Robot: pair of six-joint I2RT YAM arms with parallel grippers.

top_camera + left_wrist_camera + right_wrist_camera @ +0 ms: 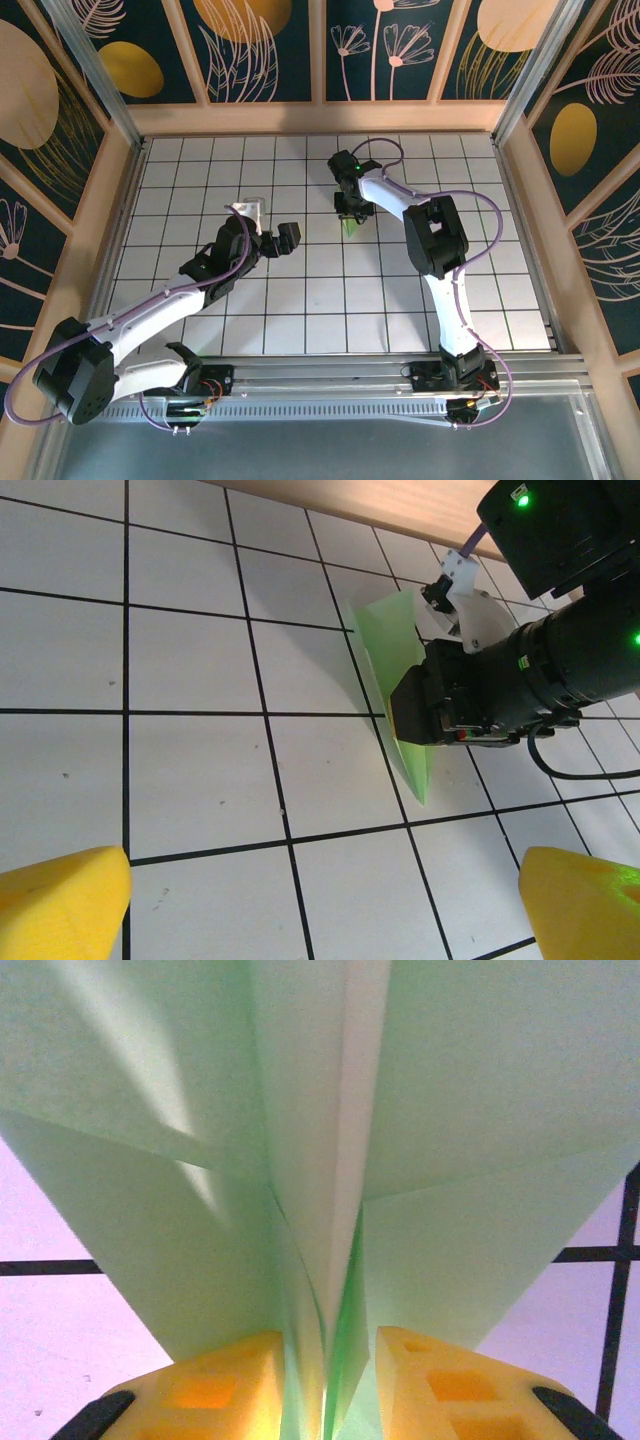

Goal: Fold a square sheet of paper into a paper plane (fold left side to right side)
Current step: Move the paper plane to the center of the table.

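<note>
White tiles [190, 770], creased pointed paper plane [385, 645]

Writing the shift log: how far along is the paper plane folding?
Done: the paper plane is already a narrow pointed dart, with flaps on either side of a centre crease. The right gripper is part open around that centre fold. The left gripper hangs open, apart from it. Left: probably only moving clear of the plane, perhaps a final pressing of the crease.
</note>
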